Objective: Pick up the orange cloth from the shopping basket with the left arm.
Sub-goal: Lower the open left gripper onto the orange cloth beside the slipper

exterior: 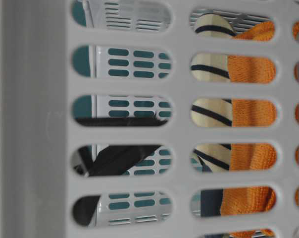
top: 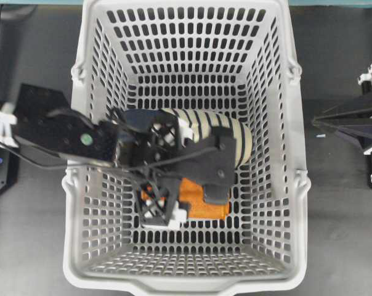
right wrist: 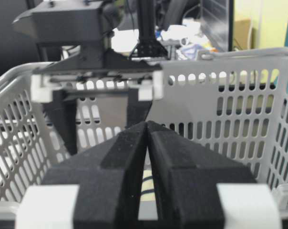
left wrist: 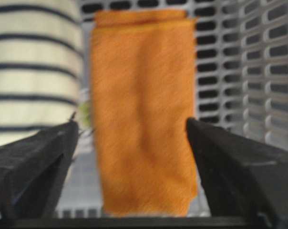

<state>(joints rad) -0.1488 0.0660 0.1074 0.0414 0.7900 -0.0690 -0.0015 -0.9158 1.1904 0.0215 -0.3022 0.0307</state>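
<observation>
The orange cloth [left wrist: 141, 114] lies flat on the floor of the grey shopping basket [top: 90, 185], right beside a navy-and-cream striped slipper [top: 232, 132]. My left gripper [top: 179, 172] reaches into the basket from the left and hangs over the cloth [top: 201, 200]. It is open and holds nothing. In the left wrist view the gripper [left wrist: 130, 124] straddles the cloth's width: the right finger [left wrist: 215, 152] is at the cloth's edge and the left finger [left wrist: 44, 152] stands a little off it. My right gripper [right wrist: 147, 125] is shut and empty, outside the basket at the right [top: 334, 123].
The slipper [left wrist: 34, 62] lies close along the cloth's far side. The basket's slotted walls [left wrist: 258, 71] rise on all sides. The table-level view looks through the wall [exterior: 35, 124] at the cloth [exterior: 251, 109] and slipper [exterior: 209, 111]. Dark tabletop [top: 32, 55] surrounds the basket.
</observation>
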